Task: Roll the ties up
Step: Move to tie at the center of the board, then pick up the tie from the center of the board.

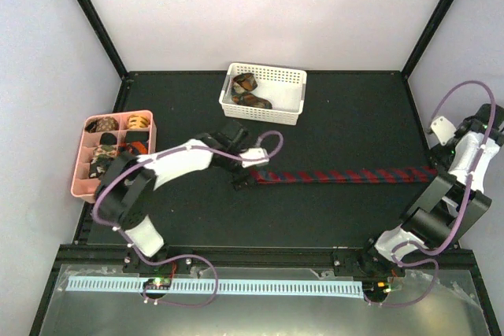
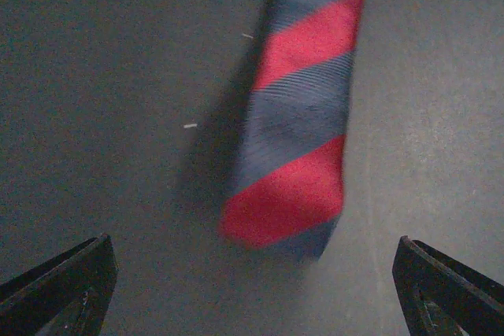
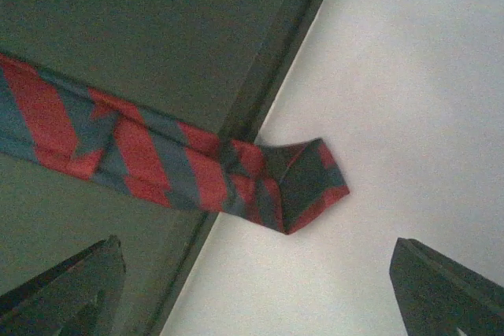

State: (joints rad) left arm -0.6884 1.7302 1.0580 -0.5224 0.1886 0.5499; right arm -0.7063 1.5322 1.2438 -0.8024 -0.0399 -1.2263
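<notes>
One tie [image 1: 342,174], striped red and dark, lies stretched flat across the black table from left to right. My left gripper [image 1: 242,180] hovers at its left tip, open; in the left wrist view that tip [image 2: 290,194] lies ahead of the spread fingers [image 2: 67,289], untouched by the left gripper [image 2: 252,293]. My right gripper [image 1: 442,164] is at the table's right edge, open too. The tie's right end [image 3: 303,182], folded over, reaches past the edge against the white wall, free of the right gripper [image 3: 260,293].
A white basket [image 1: 268,69] at the back middle holds a loose, unrolled tie. A pink divided tray [image 1: 79,172] at the left holds several coiled ties [image 1: 102,125]. White walls and black frame posts enclose the table.
</notes>
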